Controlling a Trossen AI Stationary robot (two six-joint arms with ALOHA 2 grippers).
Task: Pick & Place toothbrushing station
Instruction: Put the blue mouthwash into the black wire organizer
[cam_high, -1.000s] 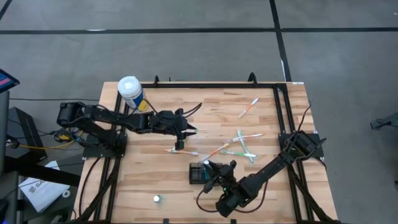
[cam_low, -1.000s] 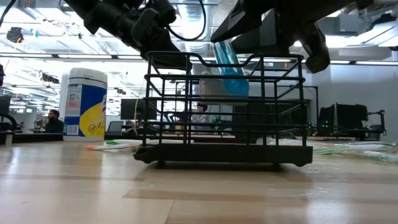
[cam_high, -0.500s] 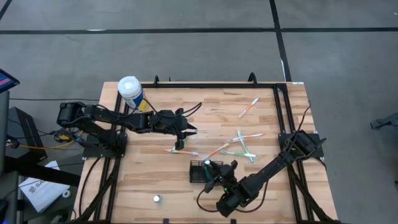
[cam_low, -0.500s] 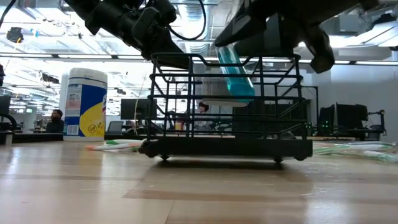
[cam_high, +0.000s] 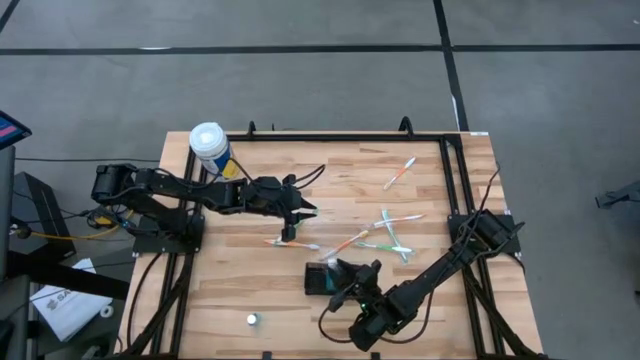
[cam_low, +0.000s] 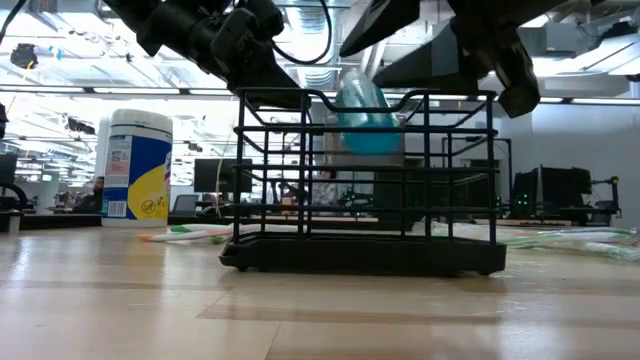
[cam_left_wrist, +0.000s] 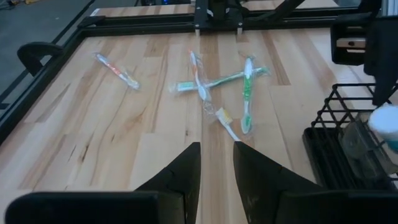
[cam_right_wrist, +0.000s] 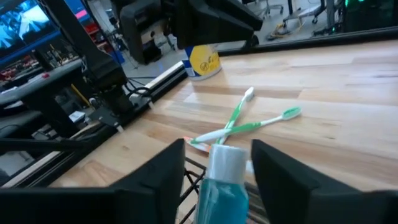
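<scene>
Here, the black wire holder (cam_high: 322, 279) sits on the near middle of the wooden table (cam_high: 420, 200), partly covered from above by the right gripper (cam_high: 345, 283), so its full outline is hard to make out in the high view. In the low view the holder (cam_low: 365, 180) stands level on the table, and the arms above it are cut off by the top edge. A blue tube with a white cap (cam_right_wrist: 219, 177) stands upright between the right gripper's fingers (cam_right_wrist: 158, 180); the fingers stand apart from it on both sides, wide, with no contact visible. In the low view the tube (cam_low: 365, 120) sits inside the top of the holder. Half a second ago the tube leaned; now it is straighter and the holder rests flat.

The left gripper (cam_high: 291, 226) hangs over the table's middle, jaws narrow with a small gap and nothing between them. Loose toothbrushes (cam_left_wrist: 242, 93) lie scattered to the right of it. A white-lidded canister (cam_high: 210, 147) stands at the far left corner.
</scene>
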